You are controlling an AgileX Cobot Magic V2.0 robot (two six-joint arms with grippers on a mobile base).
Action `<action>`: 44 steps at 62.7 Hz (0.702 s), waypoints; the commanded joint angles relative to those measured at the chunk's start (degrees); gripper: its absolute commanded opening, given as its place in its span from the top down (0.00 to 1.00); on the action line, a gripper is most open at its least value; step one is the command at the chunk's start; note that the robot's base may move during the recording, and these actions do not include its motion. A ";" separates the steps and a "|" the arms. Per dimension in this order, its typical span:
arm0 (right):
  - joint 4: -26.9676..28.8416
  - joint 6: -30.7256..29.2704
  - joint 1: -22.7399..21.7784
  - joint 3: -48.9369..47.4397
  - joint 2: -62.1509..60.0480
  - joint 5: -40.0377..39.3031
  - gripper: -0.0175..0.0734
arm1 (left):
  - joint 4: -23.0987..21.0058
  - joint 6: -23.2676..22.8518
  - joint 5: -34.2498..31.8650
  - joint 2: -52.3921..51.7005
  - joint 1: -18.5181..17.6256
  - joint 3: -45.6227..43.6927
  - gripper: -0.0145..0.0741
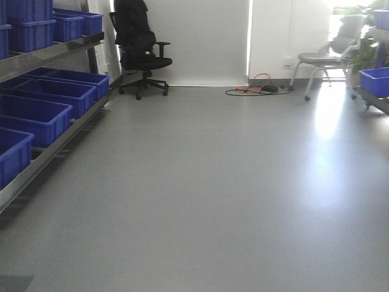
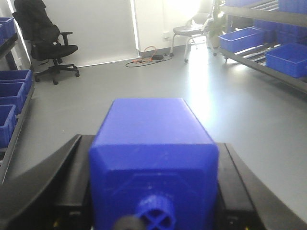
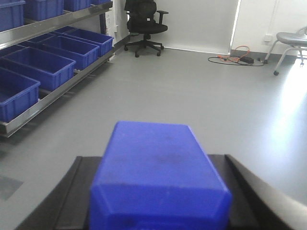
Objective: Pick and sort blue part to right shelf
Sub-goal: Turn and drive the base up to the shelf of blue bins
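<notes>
A deep-blue part [image 2: 152,158] fills the left wrist view, its stubby neck [image 2: 156,214] pointing at the camera. My left gripper [image 2: 151,143] is shut on it, with a black finger [image 2: 53,177] pressed against each side. A second blue part [image 3: 157,177] sits the same way in my right gripper [image 3: 156,160], clamped between black fingers [image 3: 254,191]. The right shelf [image 2: 259,66], a grey rack with blue bins [image 2: 287,58], stands across the floor; its end shows at the right edge of the front view [image 1: 372,97]. Neither gripper appears in the front view.
A left rack [image 1: 42,155] with several blue bins [image 1: 30,118] runs along the left wall. A black office chair [image 1: 141,48], a grey chair [image 1: 325,58] and orange cables [image 1: 258,89] sit by the far wall. Grey floor [image 1: 213,182] lies between the racks.
</notes>
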 commanded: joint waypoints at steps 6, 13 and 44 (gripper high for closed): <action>-0.75 -0.36 -0.22 -1.62 1.11 -5.31 0.59 | 0.26 -0.47 -5.23 -0.64 0.03 -1.55 0.47; -0.75 -0.36 -0.22 -1.62 1.11 -5.31 0.59 | 0.26 -0.47 -5.23 -0.64 0.03 -1.55 0.47; -0.75 -0.36 -0.22 -1.62 1.11 -5.31 0.59 | 0.36 -0.47 -5.23 -0.64 0.03 -1.55 0.47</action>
